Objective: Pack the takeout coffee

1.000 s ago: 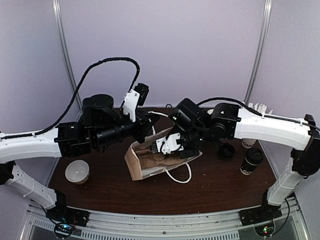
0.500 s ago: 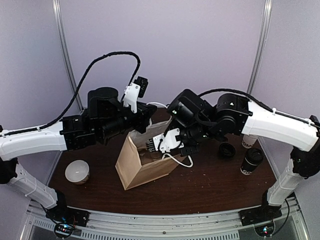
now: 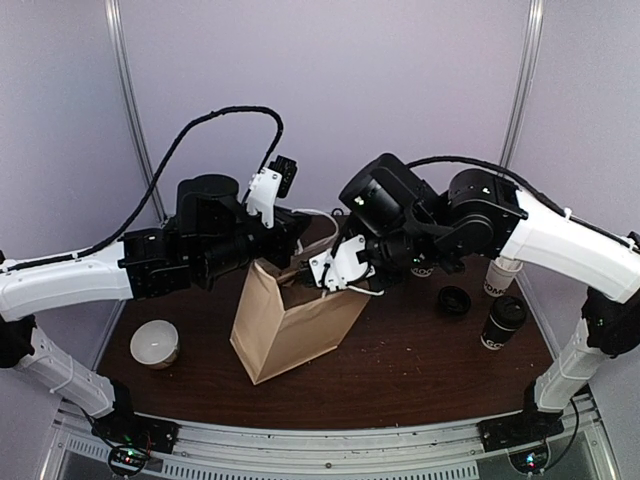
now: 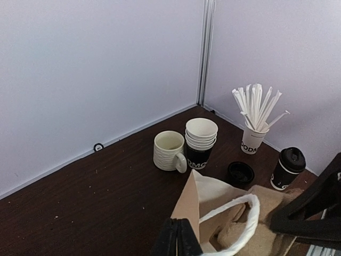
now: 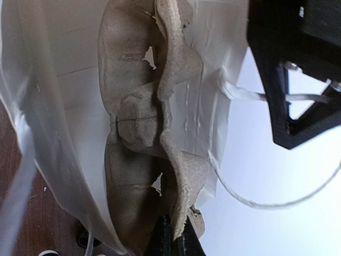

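Right gripper (image 5: pixel 171 236): pinched tight, and it's got the edge of the cardboard tray (image 5: pixel 133 122) between its fingers, inside the paper bag (image 3: pixel 285 325).
Left gripper (image 4: pixel 178 240): clamped shut on the bag's top rim, about 11 o'clock on the mouth, with the white handle (image 4: pixel 242 213) looping just beside it.
Paper bag: upright mid-table, mouth up, between the two arms.
Coffee cup (image 3: pixel 503 322): upright on the table (image 3: pixel 420 375), lid on, at 4 o'clock from the right gripper and well apart. Neither gripper touches it.
Neighbours: loose black lid (image 3: pixel 455 299) near the cup at 10 o'clock, cup of sticks (image 3: pixel 500 272) at 12 o'clock.
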{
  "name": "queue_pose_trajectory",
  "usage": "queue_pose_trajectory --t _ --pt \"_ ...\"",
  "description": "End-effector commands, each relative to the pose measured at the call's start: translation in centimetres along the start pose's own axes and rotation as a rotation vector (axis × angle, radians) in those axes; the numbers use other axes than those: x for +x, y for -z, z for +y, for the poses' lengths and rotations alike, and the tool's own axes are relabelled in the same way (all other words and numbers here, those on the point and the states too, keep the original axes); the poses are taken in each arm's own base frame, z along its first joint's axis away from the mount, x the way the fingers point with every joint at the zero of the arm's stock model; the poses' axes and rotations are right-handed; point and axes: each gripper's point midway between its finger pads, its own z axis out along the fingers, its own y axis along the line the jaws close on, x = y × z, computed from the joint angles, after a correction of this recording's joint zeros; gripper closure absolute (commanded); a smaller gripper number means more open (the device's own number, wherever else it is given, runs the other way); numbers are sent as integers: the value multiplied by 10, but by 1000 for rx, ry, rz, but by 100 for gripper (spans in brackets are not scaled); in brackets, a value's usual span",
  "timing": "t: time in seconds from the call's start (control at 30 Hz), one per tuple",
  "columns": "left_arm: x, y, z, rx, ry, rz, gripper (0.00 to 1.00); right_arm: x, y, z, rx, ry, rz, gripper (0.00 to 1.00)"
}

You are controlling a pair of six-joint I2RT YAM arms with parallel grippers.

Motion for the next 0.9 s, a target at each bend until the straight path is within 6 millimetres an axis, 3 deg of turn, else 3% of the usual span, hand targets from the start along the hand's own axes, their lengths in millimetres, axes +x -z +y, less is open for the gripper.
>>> queue_pose_trajectory --t 0.0,0.13,0.3,0.63,0.77,0.87 --pt "-8 10 16 -60 -18 -5 100 15 39 -45 150 -26 14 100" --pt "-13 12 24 -88 -31 -11 100 6 59 -64 169 -42 -50 100" --pt "-21 16 38 -150 -61 -12 100 12 85 -87 239 -78 -76 100" --pt "-29 32 69 -271 -139 -7 100 70 109 -105 311 -156 -16 100" --pt "-37 38 76 -293 -172 -21 100 83 112 -100 293 -175 -9 100" --pt "-38 40 74 -278 -174 -27 100 101 103 -92 272 -234 20 100"
